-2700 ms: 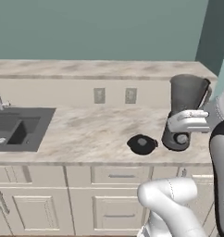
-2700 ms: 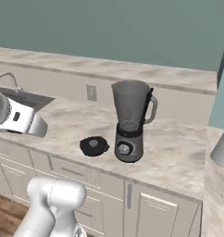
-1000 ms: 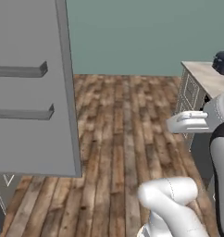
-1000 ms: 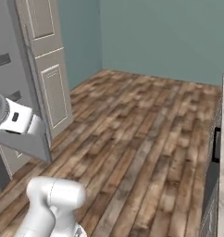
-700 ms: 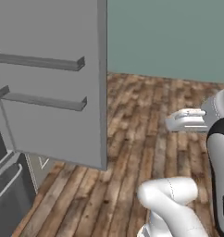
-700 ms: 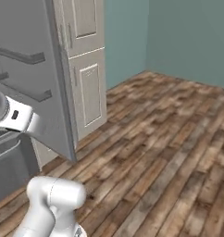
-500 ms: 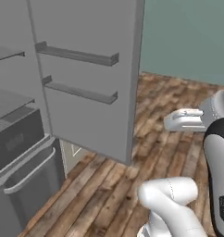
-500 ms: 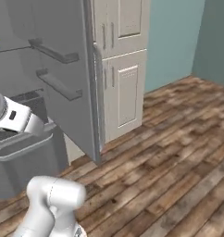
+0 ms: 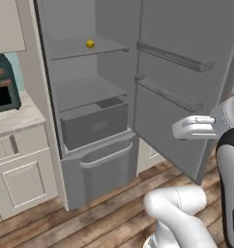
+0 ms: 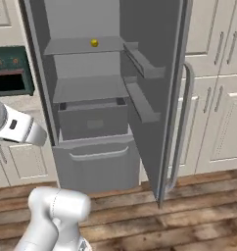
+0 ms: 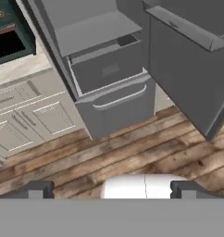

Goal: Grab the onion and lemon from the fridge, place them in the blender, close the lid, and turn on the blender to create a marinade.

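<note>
Two items have to come out of the fridge (image 9: 80,131), and neither is in hand yet — this is the opening step, the approach to the open cabinet. Its door (image 10: 157,73) stands swung wide, with shelf rails on the inner face. On the upper shelf sits a small bright yellow ball, the lemon (image 9: 90,44), near the middle of the shelf and well back from the front edge; from the right base view it shows at the same spot (image 10: 94,43). No tan, pointed onion can be made out on the shelves in these pictures; it may lie in the wide grey drawer (image 11: 109,69) or be hidden by a shelf — I cannot tell which.

The gripper (image 11: 111,189) is spread wide and carries nothing; its two dark tips rise far apart at the bottom of the hand view, which looks down over the drawer, the lower bin and the wooden floor (image 11: 146,152). The arm is folded, its white forearm held level in front of the door at about drawer height, well apart from the shelves.

My reading is that the next move calls for raising the hand to the upper shelf and reaching in past the door's rails to close on the lemon — a small round thing that may roll if nudged. The teal toaster oven (image 9: 3,87) stands on the counter beside the fridge.
</note>
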You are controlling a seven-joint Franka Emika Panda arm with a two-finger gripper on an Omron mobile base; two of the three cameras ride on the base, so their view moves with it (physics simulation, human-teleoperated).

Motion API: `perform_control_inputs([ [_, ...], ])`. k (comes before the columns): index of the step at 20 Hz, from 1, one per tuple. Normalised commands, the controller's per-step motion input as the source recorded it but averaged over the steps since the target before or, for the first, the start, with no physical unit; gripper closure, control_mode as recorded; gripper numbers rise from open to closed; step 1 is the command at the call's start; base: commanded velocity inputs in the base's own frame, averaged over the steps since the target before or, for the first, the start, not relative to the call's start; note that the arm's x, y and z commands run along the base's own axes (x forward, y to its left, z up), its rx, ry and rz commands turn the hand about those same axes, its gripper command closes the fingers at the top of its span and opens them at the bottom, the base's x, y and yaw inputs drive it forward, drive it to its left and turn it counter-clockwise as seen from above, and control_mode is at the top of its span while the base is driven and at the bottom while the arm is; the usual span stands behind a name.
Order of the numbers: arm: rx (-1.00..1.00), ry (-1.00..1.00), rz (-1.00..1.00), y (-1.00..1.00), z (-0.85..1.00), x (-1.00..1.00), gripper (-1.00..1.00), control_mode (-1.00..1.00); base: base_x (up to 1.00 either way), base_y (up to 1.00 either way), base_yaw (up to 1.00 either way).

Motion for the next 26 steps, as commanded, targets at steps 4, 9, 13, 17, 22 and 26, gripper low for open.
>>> perform_control_inputs([
  [4, 0.00, 0.00, 0.00, 0.00, 0.00, 0.00, -1.00, 1.00, 1.00, -0.09, 0.38],
  [9, 0.00, 0.00, 0.00, 0.00, 0.00, 0.00, -1.00, 1.00, 1.00, -0.14, 0.20],
  [13, 0.00, 0.00, 0.00, 0.00, 0.00, 0.00, -1.00, 1.00, 0.99, -0.04, 0.00],
  [17, 0.00, 0.00, 0.00, 0.00, 0.00, 0.00, -1.00, 1.00, 0.92, -0.26, 0.03],
  [22, 0.00, 0.00, 0.00, -0.01, 0.01, 0.07, -1.00, -1.00, 0.53, -0.13, 0.01],
  [26, -0.02, 0.00, 0.00, -0.01, 0.26, 0.36, -1.00, -1.00, 0.00, 0.00, 0.00],
])
